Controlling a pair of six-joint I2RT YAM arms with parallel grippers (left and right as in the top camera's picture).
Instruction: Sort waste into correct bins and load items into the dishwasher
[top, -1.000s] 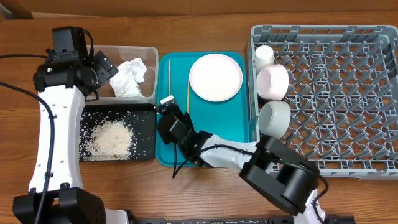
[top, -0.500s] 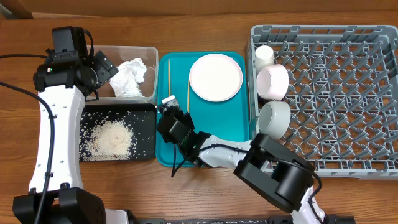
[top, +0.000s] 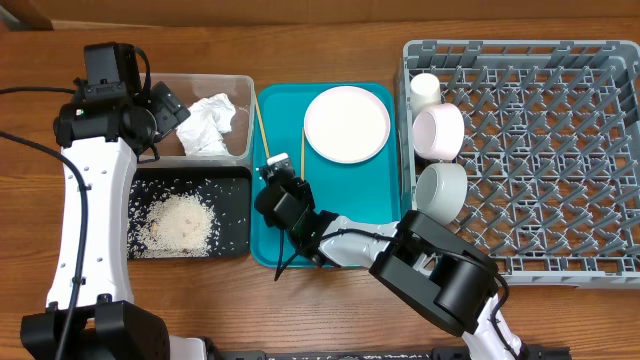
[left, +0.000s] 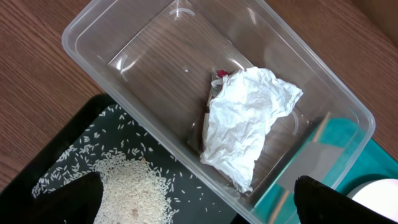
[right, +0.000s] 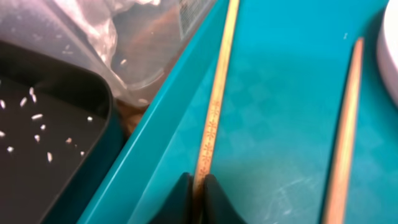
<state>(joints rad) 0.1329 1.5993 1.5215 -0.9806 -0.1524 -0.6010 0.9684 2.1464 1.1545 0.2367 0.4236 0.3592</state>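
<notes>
Right gripper (right: 199, 190) clamped on the near end of one chopstick (right: 214, 106); the stick runs straight out from the fingers along the teal tray (right: 280, 74), far tip angled toward the clear tub (left: 93, 37); left gripper (left: 199, 183) spread wide above the tissue (left: 249, 118).

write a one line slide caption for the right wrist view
Right gripper closed on a chopstick near the teal tray rim, second chopstick lying alongside, rice-flecked black tray at left
</notes>
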